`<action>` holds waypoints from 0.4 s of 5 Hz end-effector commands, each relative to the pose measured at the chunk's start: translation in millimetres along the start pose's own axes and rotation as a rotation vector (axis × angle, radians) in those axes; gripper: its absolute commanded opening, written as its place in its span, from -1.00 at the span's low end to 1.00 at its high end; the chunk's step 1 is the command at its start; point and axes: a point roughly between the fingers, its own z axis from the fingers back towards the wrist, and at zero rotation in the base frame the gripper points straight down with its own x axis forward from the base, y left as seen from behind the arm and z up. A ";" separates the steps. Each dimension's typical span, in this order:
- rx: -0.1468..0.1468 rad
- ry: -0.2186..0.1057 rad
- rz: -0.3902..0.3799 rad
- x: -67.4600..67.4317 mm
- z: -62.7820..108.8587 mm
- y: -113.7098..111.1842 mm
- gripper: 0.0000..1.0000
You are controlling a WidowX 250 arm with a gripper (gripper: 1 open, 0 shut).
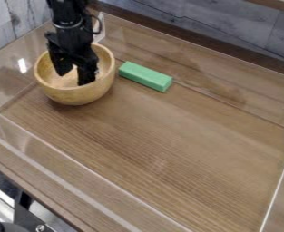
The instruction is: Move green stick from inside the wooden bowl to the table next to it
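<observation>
Green stick [145, 76] right of tool [73, 69]

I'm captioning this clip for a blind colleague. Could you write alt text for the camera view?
A black robot claw reaches down into a round wooden bowl at the upper left of a brown wood-grain table. A green stick lies flat on the table just right of the bowl.

Green stick [145, 76] flat on table [169, 145], just beside upright wooden bowl [73, 88]
</observation>
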 end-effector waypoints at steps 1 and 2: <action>0.040 -0.050 0.025 10.0 11.2 13.1 1.00; 0.032 -0.041 0.027 11.1 9.9 11.5 1.00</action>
